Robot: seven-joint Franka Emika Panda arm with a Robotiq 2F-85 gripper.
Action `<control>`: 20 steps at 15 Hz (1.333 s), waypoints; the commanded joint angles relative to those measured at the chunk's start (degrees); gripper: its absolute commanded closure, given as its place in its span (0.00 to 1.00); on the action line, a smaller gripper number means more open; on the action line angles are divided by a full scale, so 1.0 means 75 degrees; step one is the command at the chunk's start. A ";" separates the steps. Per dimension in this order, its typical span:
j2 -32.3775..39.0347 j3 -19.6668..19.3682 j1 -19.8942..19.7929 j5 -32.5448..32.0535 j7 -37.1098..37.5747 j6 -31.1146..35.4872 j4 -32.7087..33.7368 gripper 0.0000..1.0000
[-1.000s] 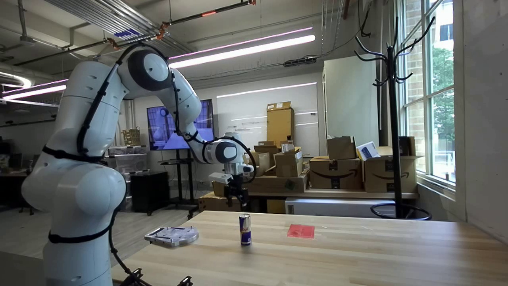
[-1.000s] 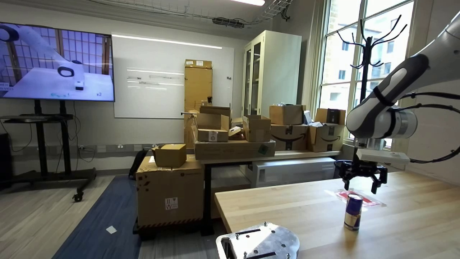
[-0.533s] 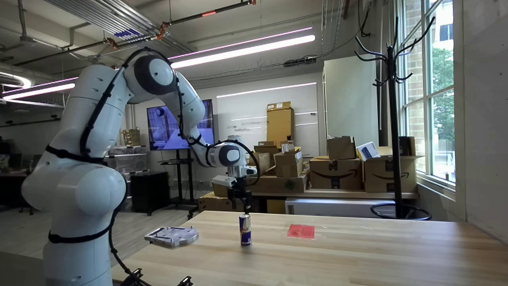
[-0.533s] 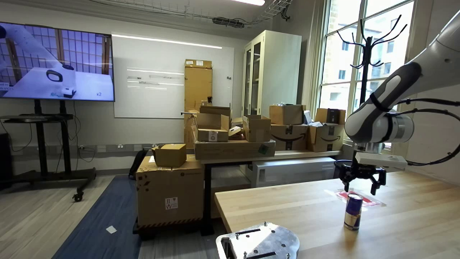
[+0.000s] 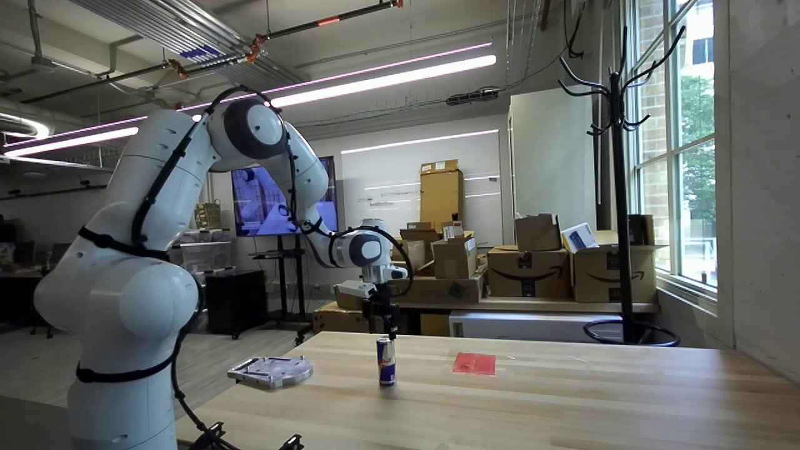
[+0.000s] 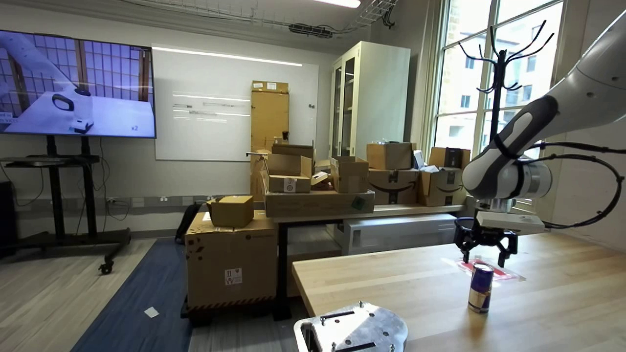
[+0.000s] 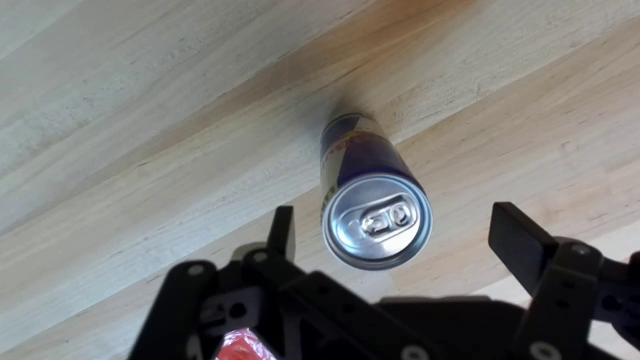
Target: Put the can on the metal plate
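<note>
The can (image 5: 386,362) stands upright on the wooden table, slim and dark blue with pale silver patches. It also stands at the right in an exterior view (image 6: 480,288). In the wrist view its silver lid (image 7: 375,225) faces me. The silvery metal plate (image 5: 272,371) lies flat near the table's edge and is cut off at the bottom in an exterior view (image 6: 357,328); it is out of the wrist view. My gripper (image 6: 484,262) is open and empty, fingers pointing down at about the height of the can's top. In the wrist view the lid shows between the fingers (image 7: 392,220), nearer the left one.
A flat red packet (image 5: 474,364) lies on the table (image 5: 562,400) on the far side of the can from the plate; a corner shows in the wrist view (image 7: 244,346). Cardboard boxes (image 5: 528,272) and a black coat rack (image 5: 619,206) stand behind the table.
The arm has come down and shifted sideways, bringing the open gripper lower and closer to the can's top. The can, plate and red packet have not moved.
</note>
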 commanded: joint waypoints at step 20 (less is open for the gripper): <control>0.0891 0.0268 -0.0293 0.0360 -0.0208 -0.0103 0.0583 0.42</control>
